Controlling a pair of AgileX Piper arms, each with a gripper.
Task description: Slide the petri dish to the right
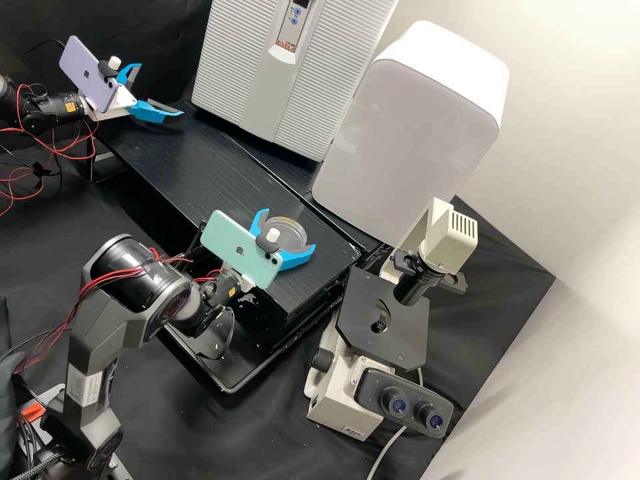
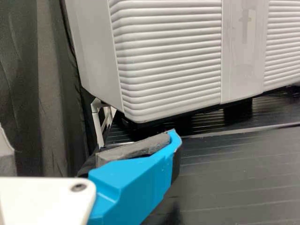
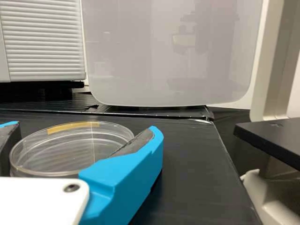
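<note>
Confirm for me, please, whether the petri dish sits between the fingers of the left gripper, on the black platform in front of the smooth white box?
Not quite: the side is wrong. The petri dish sits between the fingers of the right gripper, on the black platform in front of the smooth white box. The right wrist view shows it.

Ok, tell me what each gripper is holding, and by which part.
Nothing is lifted. The right gripper is closed around the petri dish, one finger each side of its rim; contact cannot be told. The left gripper is open and empty.
</note>
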